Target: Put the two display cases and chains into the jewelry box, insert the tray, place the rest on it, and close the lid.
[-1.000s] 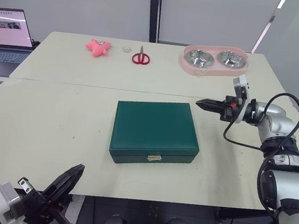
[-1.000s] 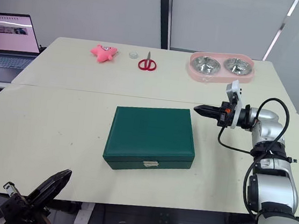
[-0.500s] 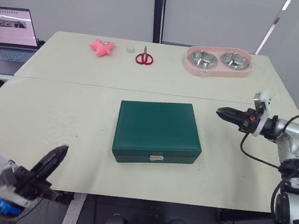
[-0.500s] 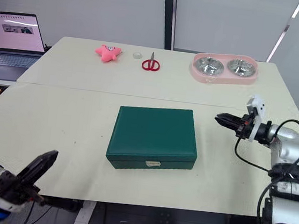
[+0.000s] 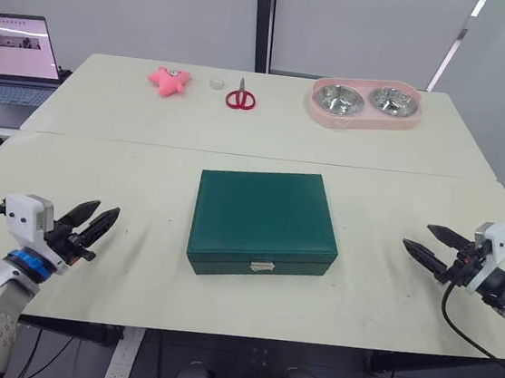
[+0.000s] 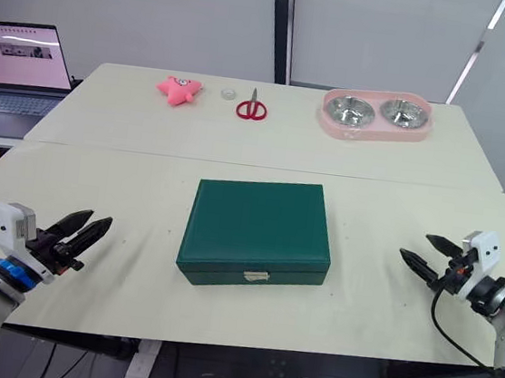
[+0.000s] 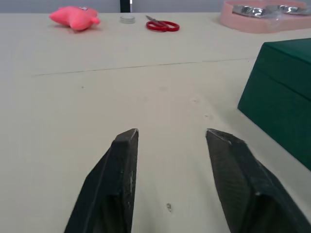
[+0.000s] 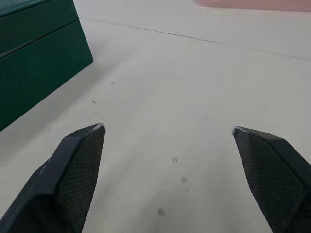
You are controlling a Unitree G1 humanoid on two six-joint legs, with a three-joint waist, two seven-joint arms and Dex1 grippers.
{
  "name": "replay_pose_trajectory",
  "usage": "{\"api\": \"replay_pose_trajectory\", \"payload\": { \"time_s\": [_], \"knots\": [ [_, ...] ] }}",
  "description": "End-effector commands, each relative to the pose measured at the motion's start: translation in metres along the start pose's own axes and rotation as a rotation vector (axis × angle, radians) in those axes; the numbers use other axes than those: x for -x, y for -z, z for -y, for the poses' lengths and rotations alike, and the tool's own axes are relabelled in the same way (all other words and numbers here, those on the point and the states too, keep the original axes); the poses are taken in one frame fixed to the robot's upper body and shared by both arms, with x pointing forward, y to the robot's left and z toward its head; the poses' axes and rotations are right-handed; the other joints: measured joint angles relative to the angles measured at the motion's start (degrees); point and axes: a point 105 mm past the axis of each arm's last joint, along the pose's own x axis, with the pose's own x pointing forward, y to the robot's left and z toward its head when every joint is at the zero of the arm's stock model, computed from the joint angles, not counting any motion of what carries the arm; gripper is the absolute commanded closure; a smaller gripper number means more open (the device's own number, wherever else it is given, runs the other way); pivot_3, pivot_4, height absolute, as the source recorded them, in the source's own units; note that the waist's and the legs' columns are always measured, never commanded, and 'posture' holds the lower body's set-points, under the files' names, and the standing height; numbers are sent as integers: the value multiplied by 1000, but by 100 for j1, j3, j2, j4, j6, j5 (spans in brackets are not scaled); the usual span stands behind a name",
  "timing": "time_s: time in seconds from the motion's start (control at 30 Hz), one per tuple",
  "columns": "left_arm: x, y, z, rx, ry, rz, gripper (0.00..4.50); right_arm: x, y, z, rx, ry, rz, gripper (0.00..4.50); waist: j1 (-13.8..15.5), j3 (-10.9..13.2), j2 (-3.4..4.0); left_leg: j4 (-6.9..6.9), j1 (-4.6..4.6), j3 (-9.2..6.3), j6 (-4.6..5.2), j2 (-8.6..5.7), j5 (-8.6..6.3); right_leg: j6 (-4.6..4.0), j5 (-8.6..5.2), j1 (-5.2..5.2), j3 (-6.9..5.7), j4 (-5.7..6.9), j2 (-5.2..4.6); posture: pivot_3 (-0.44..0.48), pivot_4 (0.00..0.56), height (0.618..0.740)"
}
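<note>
Jewelry box closed, between left tool, right tool; both spread.

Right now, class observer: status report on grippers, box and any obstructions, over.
Left gripper open, empty. Right gripper open, empty. Jewelry box lid shut, centred between them. Nothing blocking it, over.

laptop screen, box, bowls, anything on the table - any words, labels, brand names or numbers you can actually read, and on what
None can be read.
laptop: its screen shows a pink page with a dark strip, and any text there is too small to read.
jewelry box: plain green lid and a small metal clasp, with no lettering visible.
pink double bowl, red scissors, pink star toy: no markings visible.
</note>
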Motion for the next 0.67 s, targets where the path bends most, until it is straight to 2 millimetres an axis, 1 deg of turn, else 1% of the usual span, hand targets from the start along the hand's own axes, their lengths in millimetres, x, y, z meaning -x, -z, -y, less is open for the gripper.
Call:
{"api": "replay_pose_trajectory", "payload": {
  "time_s": [0.03, 0.1, 0.13, 0.23, 0.33, 0.6, 0.67],
  "knots": [
    [-2, -1, -10, -41, 11, -16, 943, 12, -12, 2, 41, 31, 41, 0, -12, 0, 0, 0, 0, -1, 0, 1, 0, 0, 0, -1, 0, 0, 1, 0, 150, 740],
    [-7, 1, -14, -49, 22, -40, 257, 18, -4, 3, 31, 51, 27, 0, -10, 0, 0, -1, 0, -1, 0, 1, 0, 0, 0, -1, 0, 1, 0, 0, 150, 740],
    [-10, 0, -17, -46, 30, -46, 28, 21, 0, 5, 28, 71, 21, 0, -1, 0, 0, -1, 1, -1, 0, 1, 0, 0, 0, -1, -1, 1, 0, 0, 150, 740],
    [-14, -2, -24, -30, 25, -55, 28, 25, 4, 7, 32, 92, 15, 0, 15, 0, 0, 1, 0, -5, 0, 0, 0, 0, 0, 0, -5, 2, 1, 0, 150, 740],
    [-15, 1, -27, -43, 17, -84, 28, 26, 6, 8, 32, 94, 12, 0, 4, 0, 0, 0, 0, -2, 0, 1, 0, 0, 0, 0, -2, 2, -1, 0, 150, 740],
    [-15, 0, -20, -68, 33, -93, 28, 21, 6, 6, 40, 86, 15, 0, 11, 0, 0, 0, 0, -4, 0, 1, 0, 0, 0, 0, -4, 2, -3, 0, 150, 740],
    [-15, 0, -21, -77, 25, -98, 28, 19, 6, 6, 42, 82, 14, 0, 11, 0, 0, 0, 0, -3, 0, 1, 0, 0, 0, 0, -3, 2, -3, 0, 150, 740]
  ]
}}
